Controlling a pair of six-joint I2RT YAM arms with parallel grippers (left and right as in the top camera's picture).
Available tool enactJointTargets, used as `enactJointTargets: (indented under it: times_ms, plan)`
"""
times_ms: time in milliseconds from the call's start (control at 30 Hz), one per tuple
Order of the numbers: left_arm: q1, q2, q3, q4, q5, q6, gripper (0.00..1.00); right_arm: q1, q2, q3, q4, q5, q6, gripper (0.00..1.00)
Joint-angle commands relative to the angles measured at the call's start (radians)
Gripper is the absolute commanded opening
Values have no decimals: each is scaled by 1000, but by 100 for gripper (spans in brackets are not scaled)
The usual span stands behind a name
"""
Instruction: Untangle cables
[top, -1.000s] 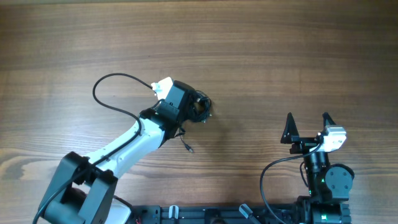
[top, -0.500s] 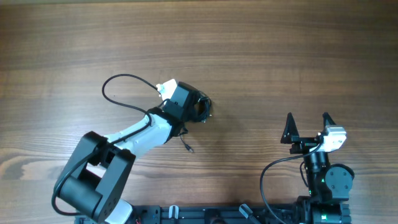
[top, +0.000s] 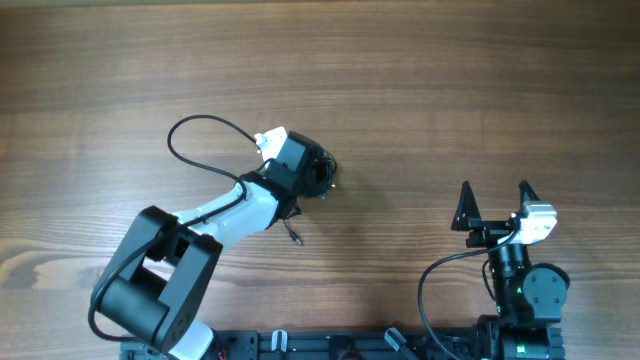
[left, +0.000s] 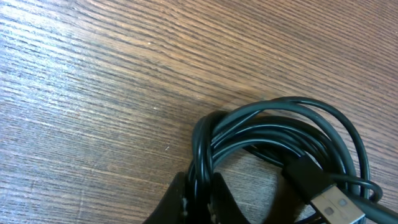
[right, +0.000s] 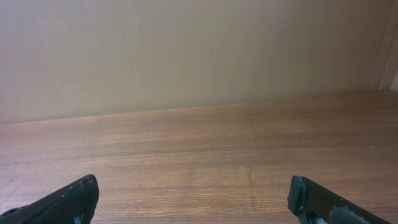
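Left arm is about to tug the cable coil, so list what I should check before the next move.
1. Left gripper closed on strands of the cable coil: ok.
2. USB plug clear of the loops: not ok, it lies across them.
3. Right gripper open: ok.
4. Right gripper near the coil: not ok, parked far off.
5. Number of cables in the coil: cannot tell.

- Table (top: 450, 80): brown wood-grain surface, with the grain running left to right. It fills the overhead view to the far, left and right edges.
- Wall (right: 186, 50): plain beige, meeting the bench's far edge in the right wrist view.
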Motion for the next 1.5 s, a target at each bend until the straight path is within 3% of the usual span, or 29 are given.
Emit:
enactJointTargets:
  times_ms: [0,67,133,200,267,333,367,467,500,567,600,667,733,800,900,1033,1133,1200,1267,1300,1367,1400,1433,1467]
  plan:
    - [10,-77,-2,-23,-37,30,4,5,-8,-1,3,13,-5,100]
    - [10,-194,-2,-68,-37,30,4,5,-8,-1,3,12,-3,100]
    - [10,-310,-2,-127,-36,29,4,5,-8,-2,5,-24,153,100]
    - [10,-374,-2,-138,-33,29,4,5,-8,-2,11,-90,502,100]
    - [10,-420,-2,-137,-9,29,4,5,-8,-1,23,-224,972,100]
    - [10,-440,-2,-137,53,29,4,5,-8,-1,29,-277,1258,100]
    - [10,-442,-2,-137,92,29,4,5,-6,-1,43,-324,1320,100]
    - [10,-443,-2,-137,94,29,4,5,-6,17,151,-459,917,100]
    - [11,-444,-2,-137,94,29,4,5,-5,38,133,-467,893,100]
    - [14,-462,-2,-138,94,8,4,5,25,120,4,-484,782,100]
    - [14,-486,-2,-138,73,-81,4,5,82,188,-128,-501,690,100]
    - [14,-512,-2,-138,40,-137,4,5,173,243,-183,-575,565,100]
    - [14,-536,-2,-137,38,-159,4,5,285,280,-142,-671,544,100]
    - [14,-556,-2,-140,38,-160,4,6,422,296,9,-828,632,100]
    - [14,-563,-2,-142,38,-238,4,59,582,296,193,-886,711,100]
    - [14,-566,-2,-142,46,-409,4,373,856,296,421,-737,673,100]
    - [14,-589,-2,-142,54,-455,4,608,1051,296,489,-489,568,97]
    - [14,-626,-2,-146,94,-483,4,714,1187,296,629,-417,567,94]
    - [14,-657,-2,-161,116,-516,4,767,1307,296,802,-413,570,86]
    - [14,-670,-2,-174,122,-533,4,786,1389,296,902,-409,570,77]
    - [14,-673,-2,-175,179,-533,4,791,1532,296,1049,-387,570,50]
    - [14,-673,-2,-185,194,-533,4,791,1564,296,1111,-387,594,19]
    - [14,-673,-2,-204,196,-532,4,791,1564,296,1133,-388,650,5]
    - [14,-673,-2,-221,194,-521,4,791,1564,296,1143,-391,718,5]
